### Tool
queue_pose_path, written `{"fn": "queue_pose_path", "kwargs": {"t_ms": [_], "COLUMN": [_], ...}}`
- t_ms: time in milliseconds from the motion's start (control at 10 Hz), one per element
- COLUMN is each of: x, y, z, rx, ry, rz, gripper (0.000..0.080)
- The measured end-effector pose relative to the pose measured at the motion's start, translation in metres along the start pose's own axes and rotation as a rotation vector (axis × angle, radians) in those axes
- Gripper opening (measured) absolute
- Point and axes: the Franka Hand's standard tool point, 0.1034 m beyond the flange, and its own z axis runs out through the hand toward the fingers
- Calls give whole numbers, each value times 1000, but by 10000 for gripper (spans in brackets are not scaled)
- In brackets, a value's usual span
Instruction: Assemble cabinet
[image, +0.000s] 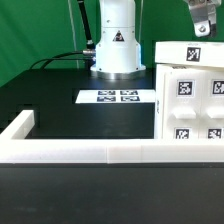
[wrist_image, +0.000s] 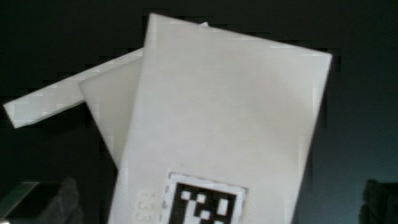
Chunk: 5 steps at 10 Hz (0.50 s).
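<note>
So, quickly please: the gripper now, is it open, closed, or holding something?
Gripper: above the cabinet, only partly in the exterior view; it is open, and no hold on anything shows.

- A green curtain (image: 35, 30) hangs as the backdrop behind the table's far edge, with soft vertical folds.
- The table (image: 50, 95) has a matte black top, evenly lit, with no hard shadows.
- A flat white marker board (image: 118, 97) lies fixed near the table's far edge.
- A long low white rail (image: 100, 152) runs along the near edge, turning at the near corner on the exterior view's left.
- A black cable (image: 60, 58) trails along the far edge.
</note>
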Motion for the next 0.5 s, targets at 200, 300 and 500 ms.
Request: {"fn": "queue_pose_path", "kwargs": {"t_ms": [200, 300, 500], "x": [-1, -4, -11], "y": [2, 3, -1], "z": [0, -3, -7], "rx": [-21, -61, -74], "ry": [6, 3, 4], "rz": [-92, -230, -520], "gripper": [797, 797, 797]}}
